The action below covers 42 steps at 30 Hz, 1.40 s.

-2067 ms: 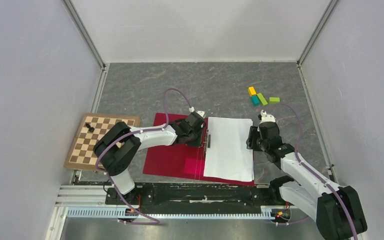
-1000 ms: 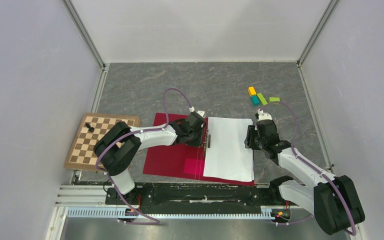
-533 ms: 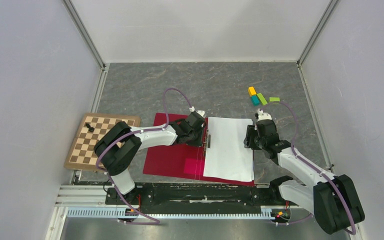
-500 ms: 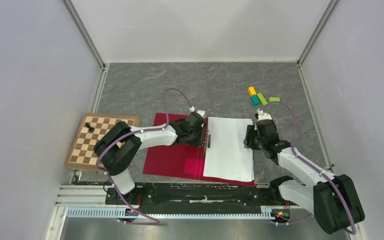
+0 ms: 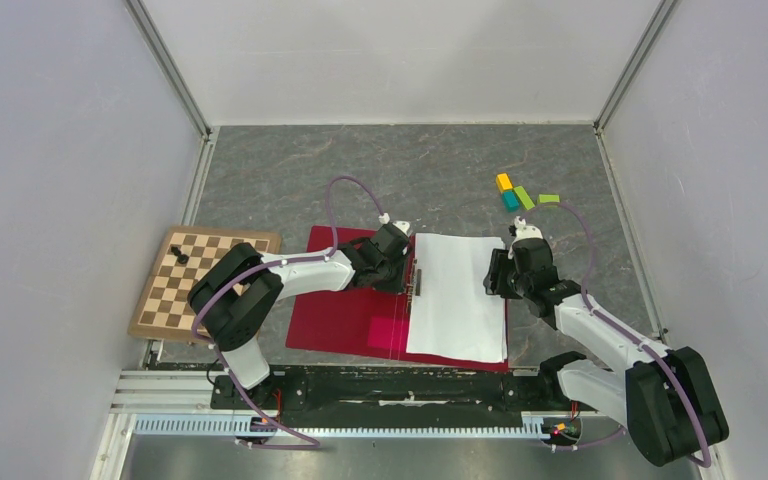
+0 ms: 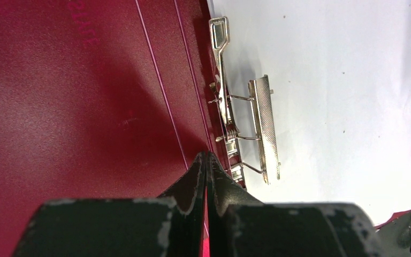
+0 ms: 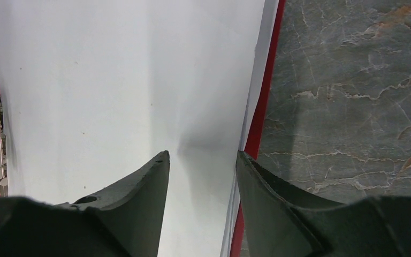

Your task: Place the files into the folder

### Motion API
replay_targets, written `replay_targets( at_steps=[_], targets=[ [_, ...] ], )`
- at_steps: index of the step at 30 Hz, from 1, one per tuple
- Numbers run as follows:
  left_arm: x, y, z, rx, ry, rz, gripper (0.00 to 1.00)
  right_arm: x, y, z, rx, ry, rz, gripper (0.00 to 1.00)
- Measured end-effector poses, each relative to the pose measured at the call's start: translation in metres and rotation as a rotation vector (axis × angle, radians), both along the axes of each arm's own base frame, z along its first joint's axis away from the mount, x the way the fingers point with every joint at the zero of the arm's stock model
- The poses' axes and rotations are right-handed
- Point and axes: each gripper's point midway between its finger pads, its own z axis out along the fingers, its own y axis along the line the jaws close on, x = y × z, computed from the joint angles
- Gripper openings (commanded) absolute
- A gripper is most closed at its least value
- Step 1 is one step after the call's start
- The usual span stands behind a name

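On the counter point(image 5: 410, 180) the folder point(image 5: 345, 315) is laid open, and the files point(image 5: 457, 295) are spread flat over its right half, with their long axis running away from the arm bases. The sheets' right long edge is found between the right fingers point(image 7: 155, 182), which are held spread: one tip is over white paper, the other over the red strip of folder beside the grey stone. Along the left long edge the metal clip point(image 6: 246, 123) is seen; whether it is clamped on the sheets cannot be told. The left fingers point(image 6: 195, 182) are pressed together, pinching nothing, with their tips low over the red cover just beside that clip. The right arm is thus judged nearer the free edge, and the left nearer the clip. Both forearms are stretched low, with the wrists turned inward toward the stack.
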Motion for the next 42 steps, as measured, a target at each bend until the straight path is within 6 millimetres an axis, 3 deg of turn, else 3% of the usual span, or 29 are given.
replay_targets(
  at_steps=[5,14,19,23,27,31,35,38,42],
  targets=[
    [-0.002,-0.002,0.000,-0.009,0.011,-0.010,0.05,0.000,0.001,0.000,0.004,0.000,-0.001,0.55],
    [-0.003,-0.002,0.000,-0.011,0.015,-0.011,0.06,-0.001,-0.008,0.002,-0.031,-0.007,-0.023,0.73],
    [-0.002,0.000,0.001,-0.009,0.016,-0.007,0.07,-0.006,-0.014,0.005,-0.054,-0.009,-0.031,0.70],
    [-0.001,0.002,0.008,-0.017,0.009,-0.002,0.10,-0.008,-0.012,0.015,-0.058,-0.022,-0.014,0.54],
    [0.007,0.003,0.035,-0.071,-0.033,0.021,0.11,-0.005,0.019,0.034,-0.026,-0.056,0.070,0.46],
    [0.017,0.010,0.064,-0.134,-0.083,0.059,0.11,-0.011,0.069,0.043,0.012,-0.060,0.191,0.43],
    [0.020,0.032,0.082,-0.189,-0.103,0.121,0.12,-0.017,0.121,0.042,0.005,-0.039,0.296,0.41],
    [0.021,0.046,0.089,-0.207,-0.114,0.153,0.12,-0.018,0.144,0.037,-0.006,-0.034,0.325,0.39],
    [0.020,0.062,0.096,-0.218,-0.129,0.184,0.13,-0.014,0.160,0.029,-0.030,-0.026,0.330,0.37]
  ],
)
